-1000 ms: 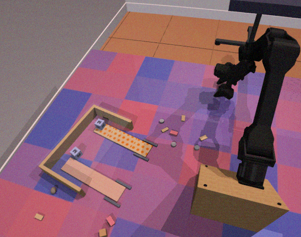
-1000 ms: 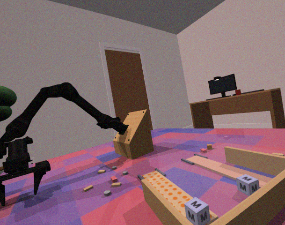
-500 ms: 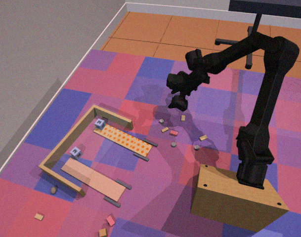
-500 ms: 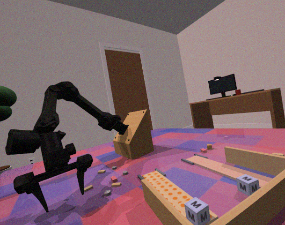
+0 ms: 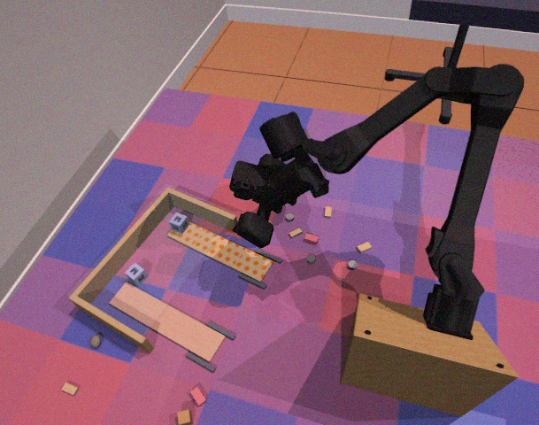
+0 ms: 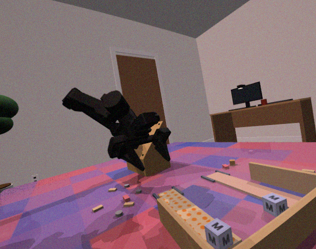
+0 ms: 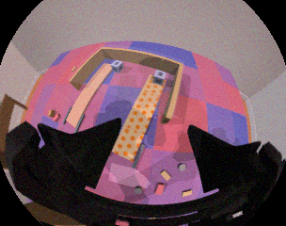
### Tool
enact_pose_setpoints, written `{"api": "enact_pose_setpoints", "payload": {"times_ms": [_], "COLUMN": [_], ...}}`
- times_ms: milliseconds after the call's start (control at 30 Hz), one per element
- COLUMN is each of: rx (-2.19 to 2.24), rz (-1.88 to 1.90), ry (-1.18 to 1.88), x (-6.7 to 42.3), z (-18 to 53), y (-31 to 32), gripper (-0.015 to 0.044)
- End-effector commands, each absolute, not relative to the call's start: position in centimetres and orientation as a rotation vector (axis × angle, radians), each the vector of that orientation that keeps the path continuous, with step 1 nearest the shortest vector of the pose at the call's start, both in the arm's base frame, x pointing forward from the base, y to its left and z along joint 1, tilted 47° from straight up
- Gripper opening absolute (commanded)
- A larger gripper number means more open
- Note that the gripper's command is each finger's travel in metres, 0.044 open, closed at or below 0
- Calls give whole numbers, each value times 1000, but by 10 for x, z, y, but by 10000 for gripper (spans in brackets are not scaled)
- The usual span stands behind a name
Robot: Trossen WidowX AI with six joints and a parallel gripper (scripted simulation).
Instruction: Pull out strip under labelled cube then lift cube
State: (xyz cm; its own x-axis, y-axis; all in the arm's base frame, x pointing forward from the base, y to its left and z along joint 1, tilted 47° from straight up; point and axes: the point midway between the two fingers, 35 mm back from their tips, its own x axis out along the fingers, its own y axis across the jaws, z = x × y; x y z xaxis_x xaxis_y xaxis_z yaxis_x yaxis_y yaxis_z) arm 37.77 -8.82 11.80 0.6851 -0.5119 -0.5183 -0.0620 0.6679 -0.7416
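Observation:
An orange dotted strip (image 5: 221,251) (image 6: 188,214) (image 7: 138,120) lies inside a wooden U-shaped fence (image 5: 123,242) (image 6: 281,177) (image 7: 137,56). A grey cube marked M (image 5: 178,221) (image 6: 218,233) (image 7: 158,75) rests on its far end. A plain peach strip (image 5: 168,320) (image 6: 241,183) (image 7: 87,97) lies parallel to it. A second grey cube marked M (image 5: 135,273) (image 6: 274,205) (image 7: 119,66) stands at that strip's far end; I cannot tell whether it is on the strip or beside it. My gripper (image 5: 256,230) (image 6: 152,159) (image 7: 156,126) is open and empty. It hangs above the dotted strip's near end.
Short grey bars (image 5: 252,280) (image 5: 220,330) flank the near end of each strip. Small blocks (image 5: 311,237) and discs (image 5: 311,258) lie scattered between the strips and the wooden pedestal (image 5: 397,357) under the arm. More blocks (image 5: 196,395) lie at the front.

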Motion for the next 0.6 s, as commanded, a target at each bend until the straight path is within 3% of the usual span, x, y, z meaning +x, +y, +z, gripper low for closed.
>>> {"api": "enact_pose_setpoints", "payload": {"times_ms": [0,267,533,567], "rx": [-811,-777,-772,-771], "rz": [-291,-286,-284,-287], "ry": [734,556,539,545], "x": [366,320,315,316], "z": [97,75,74,74], "y": [-36,51,56,56], "gripper": [400,400,400,374]}}
